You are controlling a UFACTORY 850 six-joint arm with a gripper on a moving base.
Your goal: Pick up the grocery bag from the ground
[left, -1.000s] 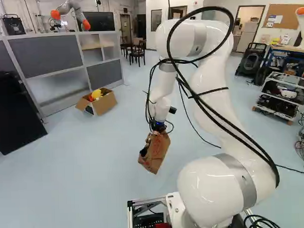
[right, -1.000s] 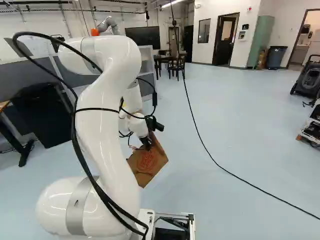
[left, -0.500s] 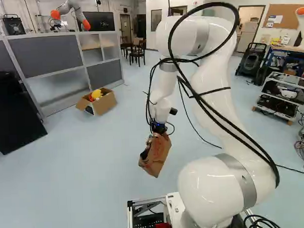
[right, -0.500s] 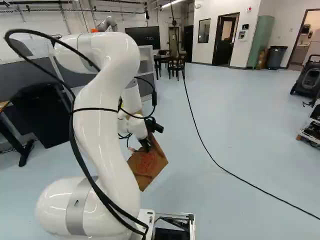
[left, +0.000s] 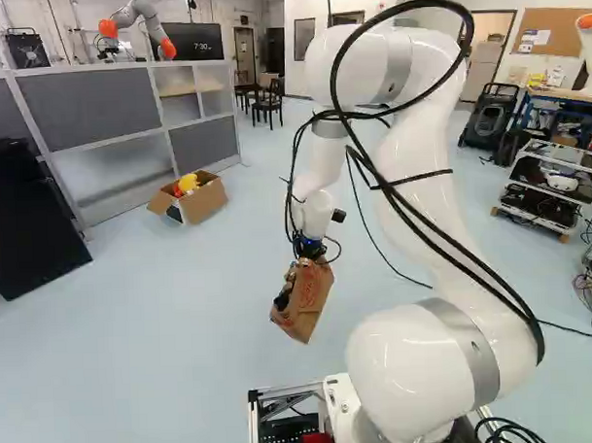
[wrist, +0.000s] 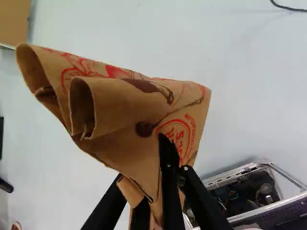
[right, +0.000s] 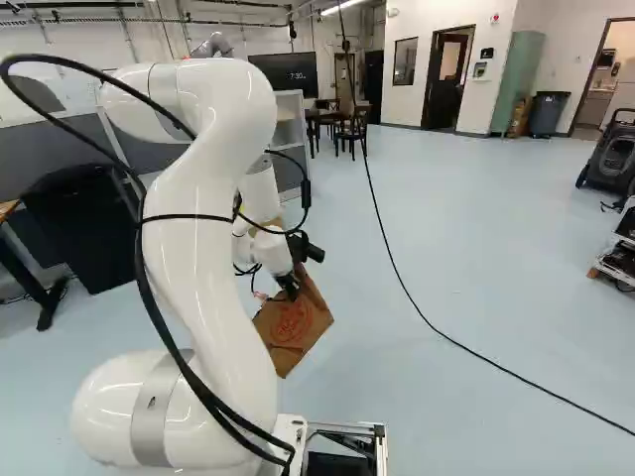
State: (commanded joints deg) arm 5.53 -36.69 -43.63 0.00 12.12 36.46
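Note:
My gripper (right: 289,285) hangs ahead of the base, pointing down, with the brown paper grocery bag (right: 292,322) below it. The left base view shows the bag (left: 304,301) tilted and held off the floor. Seen from the wrist, the gripper (wrist: 160,184) is shut on the crumpled paper of the bag (wrist: 129,112). Folded, bulging paper with red print spreads ahead of the fingers. Part of the fingers is hidden by the paper.
An open cardboard box (left: 200,200) with colourful things stands on the floor near the grey partition (left: 127,130). A black cable (right: 407,297) crosses the floor. A wheeled rack (left: 548,188) stands at the right, and another robot (left: 138,18) is behind the partition.
The arm's upper part and its cable loop have shifted slightly. The bag, still in the gripper, has moved very little, slightly downward in the left base view. The base has not moved.

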